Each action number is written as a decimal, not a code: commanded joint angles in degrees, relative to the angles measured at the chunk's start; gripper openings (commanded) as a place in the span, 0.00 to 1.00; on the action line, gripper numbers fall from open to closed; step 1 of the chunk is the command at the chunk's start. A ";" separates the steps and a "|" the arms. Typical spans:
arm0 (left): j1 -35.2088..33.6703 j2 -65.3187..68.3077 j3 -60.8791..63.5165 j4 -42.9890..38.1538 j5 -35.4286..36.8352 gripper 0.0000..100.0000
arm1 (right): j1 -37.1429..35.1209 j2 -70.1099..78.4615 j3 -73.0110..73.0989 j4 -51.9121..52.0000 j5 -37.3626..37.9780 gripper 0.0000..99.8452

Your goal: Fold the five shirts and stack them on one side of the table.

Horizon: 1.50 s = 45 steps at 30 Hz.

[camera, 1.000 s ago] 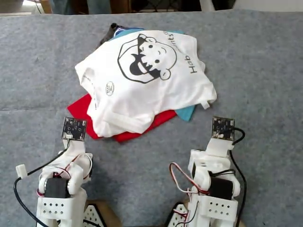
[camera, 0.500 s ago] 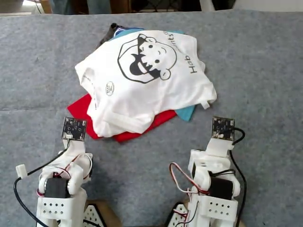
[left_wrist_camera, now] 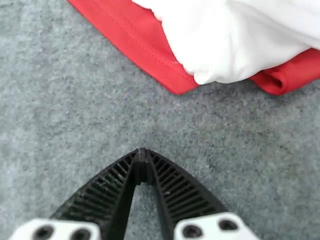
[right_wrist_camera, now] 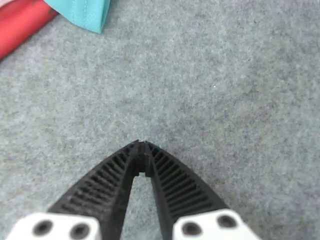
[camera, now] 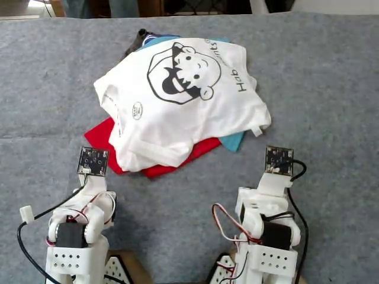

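From above, the heaped shirts [camera: 177,100] lie beyond both arms on the tabletop [camera: 320,77]. The left gripper [left_wrist_camera: 141,165], closed and empty, has the red shirt [left_wrist_camera: 130,30] just ahead. The right gripper [right_wrist_camera: 141,160], closed too, has a teal shirt [right_wrist_camera: 82,12] ahead.

soft cloth shirts [camera: 177,100], fuzzy grey felt table [camera: 331,83]
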 commanded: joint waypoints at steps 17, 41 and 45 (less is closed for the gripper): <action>0.48 0.00 0.75 0.18 0.35 0.03 | 0.97 -4.26 -0.04 0.26 -0.44 0.02; 0.57 0.00 0.75 0.18 0.35 0.03 | -12.31 -3.82 -4.70 -7.74 -0.88 0.02; 0.57 -0.09 0.66 0.18 0.44 0.03 | -12.40 -1.19 -17.01 -8.09 -0.88 0.02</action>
